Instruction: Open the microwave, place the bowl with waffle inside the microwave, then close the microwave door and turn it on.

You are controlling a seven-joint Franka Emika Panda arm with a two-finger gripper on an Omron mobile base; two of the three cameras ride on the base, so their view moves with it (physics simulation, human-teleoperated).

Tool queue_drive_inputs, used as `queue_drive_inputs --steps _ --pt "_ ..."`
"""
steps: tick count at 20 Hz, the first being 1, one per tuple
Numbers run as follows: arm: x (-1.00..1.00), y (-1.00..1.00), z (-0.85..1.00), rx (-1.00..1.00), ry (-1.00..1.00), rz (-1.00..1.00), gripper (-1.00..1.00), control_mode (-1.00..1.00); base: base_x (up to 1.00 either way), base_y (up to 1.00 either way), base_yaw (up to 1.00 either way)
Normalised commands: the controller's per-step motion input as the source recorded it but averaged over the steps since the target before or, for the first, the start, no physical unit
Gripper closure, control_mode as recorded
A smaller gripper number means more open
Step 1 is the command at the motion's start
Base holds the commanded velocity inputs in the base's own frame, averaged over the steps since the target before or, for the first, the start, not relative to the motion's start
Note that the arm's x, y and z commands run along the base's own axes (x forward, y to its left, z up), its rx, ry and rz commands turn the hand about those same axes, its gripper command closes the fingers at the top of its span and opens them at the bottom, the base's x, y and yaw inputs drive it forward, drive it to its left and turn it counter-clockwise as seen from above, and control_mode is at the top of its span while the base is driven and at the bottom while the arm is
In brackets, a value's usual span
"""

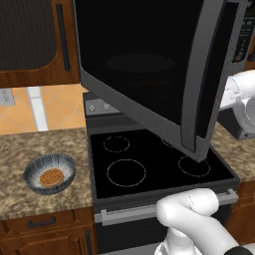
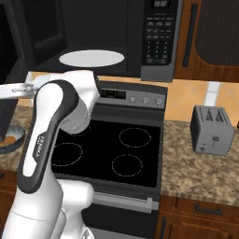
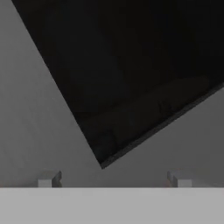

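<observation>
The microwave (image 2: pixel 154 42) hangs above the stove, its cavity open and showing the white turntable (image 2: pixel 92 58). The microwave door (image 1: pixel 144 69) is swung wide out over the cooktop. My gripper (image 3: pixel 113 180) is open, its fingertips (image 3: pixel 48 179) far apart and empty, right up against the door's inner face, where a dark window (image 3: pixel 131 65) meets the grey frame (image 3: pixel 35 109). The bowl (image 1: pixel 50 173) rests on the counter left of the stove with the waffle (image 1: pixel 51 177) lying in it. The bowl's rim (image 2: pixel 11 137) also peeks out behind my arm.
A black glass cooktop (image 1: pixel 149 167) with four burner rings lies below the door. A grey toaster (image 2: pixel 212 130) stands on the right granite counter (image 2: pixel 205 168). Wooden cabinets (image 1: pixel 35 40) flank the microwave. My arm's elbow (image 2: pixel 60 116) hangs over the stove's left side.
</observation>
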Motion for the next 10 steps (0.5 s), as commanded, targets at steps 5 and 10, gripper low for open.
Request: queue_drive_inputs --steps 5,10 --pt "-0.87 1.00 0.00 -0.14 -0.01 0.21 -1.00 -1.00 0.00 0.00 0.00" --pt "0.13 0.93 -0.02 -0.15 0.09 -0.09 -1.00 -1.00 0.00 0.00 0.00"
